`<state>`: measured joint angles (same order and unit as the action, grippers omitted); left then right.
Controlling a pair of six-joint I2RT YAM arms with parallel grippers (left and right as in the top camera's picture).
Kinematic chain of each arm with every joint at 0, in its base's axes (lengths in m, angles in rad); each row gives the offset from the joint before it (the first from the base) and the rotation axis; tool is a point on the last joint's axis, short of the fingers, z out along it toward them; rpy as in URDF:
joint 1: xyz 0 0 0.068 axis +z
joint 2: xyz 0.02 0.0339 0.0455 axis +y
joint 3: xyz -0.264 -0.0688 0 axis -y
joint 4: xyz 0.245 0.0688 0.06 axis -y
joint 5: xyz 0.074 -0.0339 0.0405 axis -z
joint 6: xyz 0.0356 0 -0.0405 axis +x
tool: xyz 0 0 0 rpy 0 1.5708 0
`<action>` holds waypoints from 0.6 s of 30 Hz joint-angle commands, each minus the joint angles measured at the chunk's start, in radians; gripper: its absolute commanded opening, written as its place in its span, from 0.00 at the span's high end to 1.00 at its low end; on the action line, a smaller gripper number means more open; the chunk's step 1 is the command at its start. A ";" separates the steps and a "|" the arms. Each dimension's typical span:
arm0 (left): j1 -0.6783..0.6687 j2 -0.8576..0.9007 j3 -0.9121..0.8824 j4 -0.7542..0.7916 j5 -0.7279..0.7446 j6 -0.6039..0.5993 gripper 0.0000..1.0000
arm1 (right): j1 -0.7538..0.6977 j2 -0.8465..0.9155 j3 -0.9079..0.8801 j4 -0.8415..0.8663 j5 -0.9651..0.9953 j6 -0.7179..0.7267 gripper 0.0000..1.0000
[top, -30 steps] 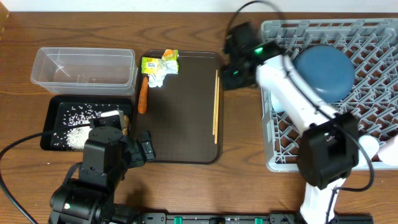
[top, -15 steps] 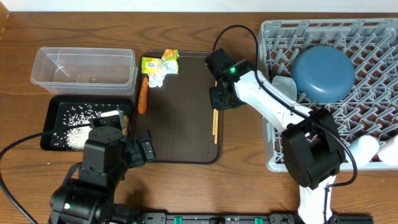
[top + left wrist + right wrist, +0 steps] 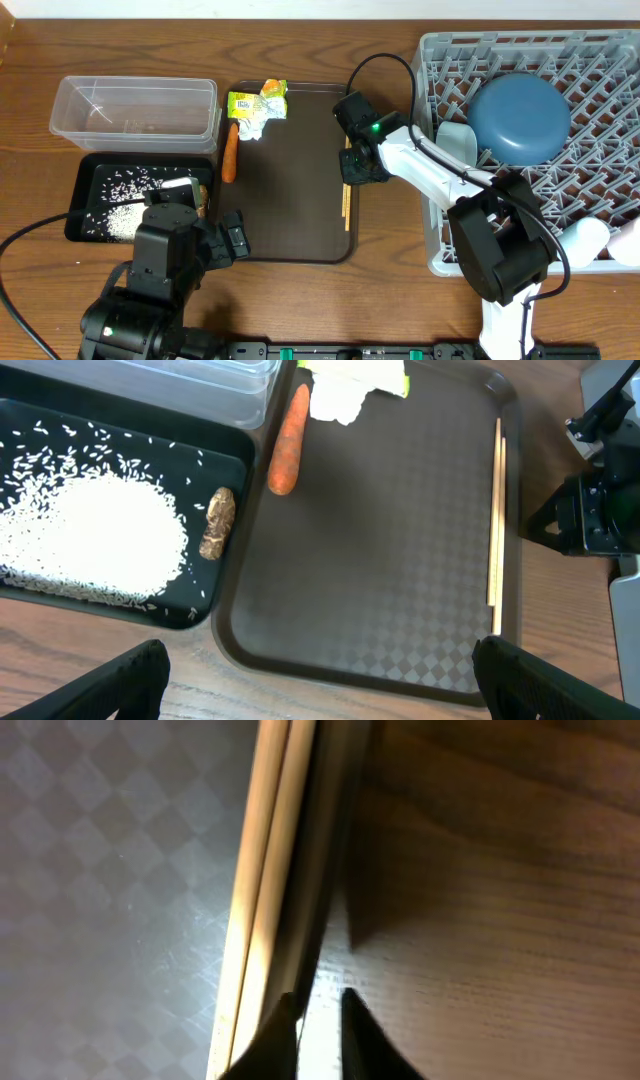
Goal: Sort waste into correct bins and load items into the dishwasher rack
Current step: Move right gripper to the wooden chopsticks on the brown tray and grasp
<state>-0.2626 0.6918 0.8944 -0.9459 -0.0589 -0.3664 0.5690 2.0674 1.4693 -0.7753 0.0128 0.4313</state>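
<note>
- Hanging at the near left, the left gripper (image 3: 233, 240) is spreading its fingers wide by the left edge of the brown serving tray (image 3: 290, 215), holding nothing.
- Just beyond it, the rice (image 3: 90, 540) and the brown lump (image 3: 217, 523) are lying in the black tray (image 3: 76, 200), so that sorting looks done.
- The right gripper (image 3: 358, 168) is sitting at the chopsticks (image 3: 494, 530) along the serving tray's right rim. Its fingertips are close together, and I cannot tell whether they are gripping.
- The carrot (image 3: 289, 445) and, farther off, the wrapper (image 3: 255, 105) are waiting on the serving tray, and the clear tub (image 3: 135, 82) is sitting empty.
- At the far right, the dark blue bowl (image 3: 520, 115) is resting in the rack (image 3: 600, 60).
</note>
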 commanded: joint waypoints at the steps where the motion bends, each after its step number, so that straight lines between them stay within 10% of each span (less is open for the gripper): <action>1: 0.005 -0.001 0.019 -0.004 -0.005 0.000 0.02 | -0.005 0.013 -0.028 0.013 -0.018 -0.023 0.82; 18: 0.005 -0.001 0.019 -0.004 -0.005 0.000 0.02 | -0.050 0.013 -0.053 -0.091 0.148 0.043 0.83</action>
<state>-0.2626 0.6918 0.8944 -0.9459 -0.0589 -0.3664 0.5621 2.0693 1.4288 -0.8516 0.0689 0.4446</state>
